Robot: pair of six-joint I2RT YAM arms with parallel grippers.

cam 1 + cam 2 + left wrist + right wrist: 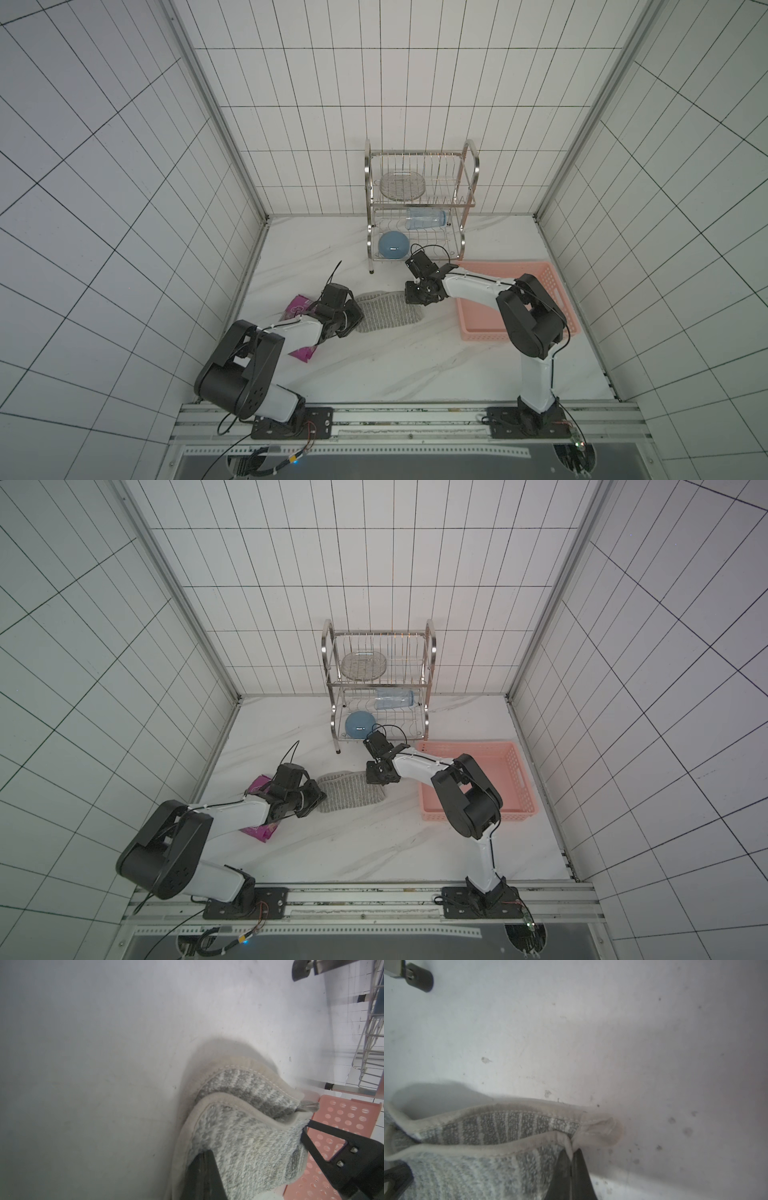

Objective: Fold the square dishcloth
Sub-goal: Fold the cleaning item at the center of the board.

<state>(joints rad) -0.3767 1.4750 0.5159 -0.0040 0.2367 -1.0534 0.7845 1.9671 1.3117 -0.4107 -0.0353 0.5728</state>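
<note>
Grip check, from 9 o'clock: your left gripper (255, 1142) pinches the dishcloth (386, 313) at its 9 o'clock end, beside the snack bag (297, 309); your right gripper (571, 1152) is pressed together on its 2 o'clock corner, near the basket (559, 293). Lift both ends evenly, keep the span taut, lay edge on edge. The dishcloth lies mid-table, its long axis running 9 to 3 o'clock.
</note>
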